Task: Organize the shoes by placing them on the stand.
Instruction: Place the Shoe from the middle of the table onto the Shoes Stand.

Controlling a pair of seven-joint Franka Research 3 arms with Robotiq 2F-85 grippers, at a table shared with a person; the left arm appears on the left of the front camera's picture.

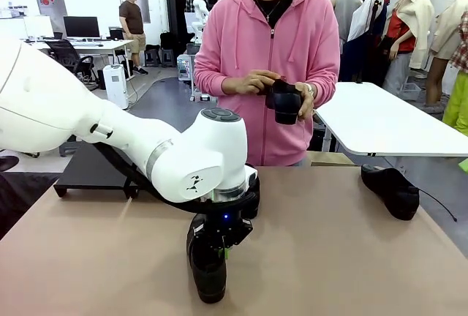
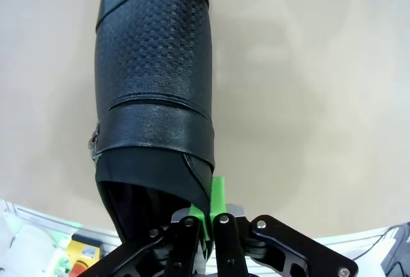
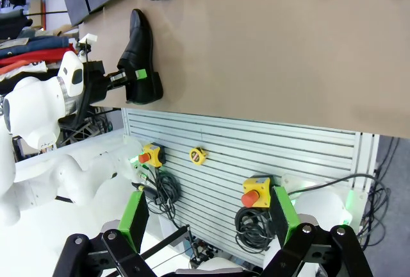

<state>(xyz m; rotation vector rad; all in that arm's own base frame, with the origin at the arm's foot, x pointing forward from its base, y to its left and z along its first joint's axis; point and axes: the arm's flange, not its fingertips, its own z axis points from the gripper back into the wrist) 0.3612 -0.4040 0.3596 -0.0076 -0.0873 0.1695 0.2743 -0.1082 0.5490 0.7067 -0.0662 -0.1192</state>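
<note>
Lifting comes next, we judge. The left hand [image 1: 219, 249] is pinched shut on the heel collar of one shoe [image 1: 207, 278], which lies on the desk [image 1: 329, 257] near our edge. A green pad [image 2: 218, 192] presses the leather from outside. So thin a hold may let the toe sag or swing, so we should raise it slowly and level, then carry it to the stand [image 1: 91, 171] at the far left. The right hand [image 3: 208, 216] hangs wide open and holds nothing.
</note>
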